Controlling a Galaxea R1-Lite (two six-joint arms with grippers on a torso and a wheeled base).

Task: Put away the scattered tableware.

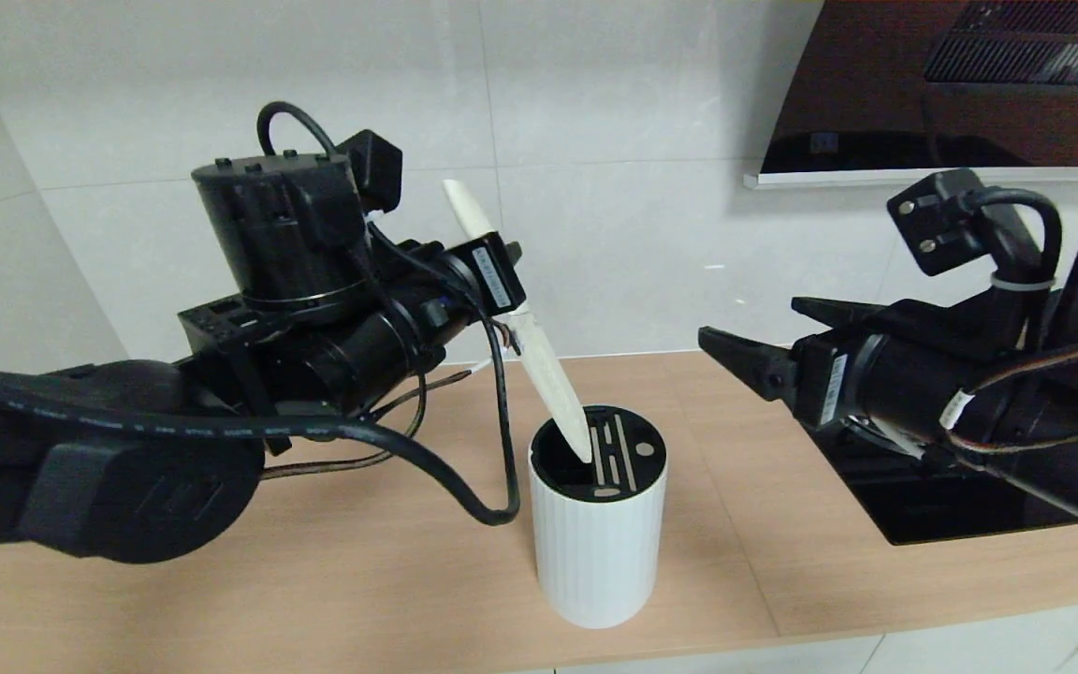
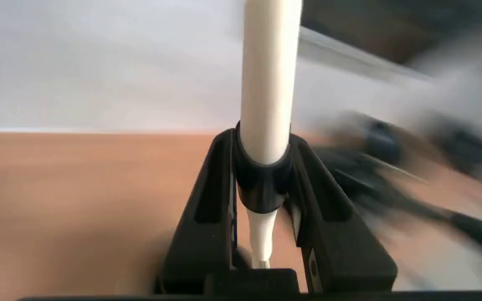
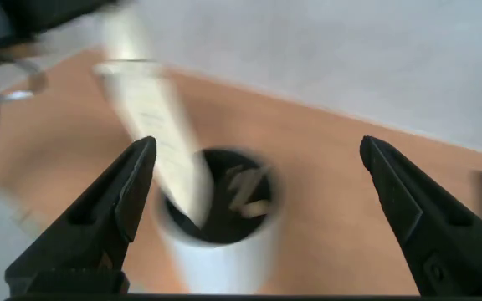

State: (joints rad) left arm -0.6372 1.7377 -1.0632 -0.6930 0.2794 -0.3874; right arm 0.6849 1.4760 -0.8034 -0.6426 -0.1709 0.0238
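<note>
A white ribbed utensil holder with a black slotted top stands on the wooden counter near its front edge. My left gripper is up and to the left of the holder, shut on a white knife. The knife slants down, and its tip sits inside the holder's open section. In the left wrist view the knife's handle sticks out between the fingers of the left gripper. My right gripper hangs open to the right of the holder. The right wrist view shows the right gripper facing the holder and the knife.
A black cooktop is set into the counter at the right, under a dark range hood. A white tiled wall runs along the back. Black cables from my left arm hang close to the holder's left side.
</note>
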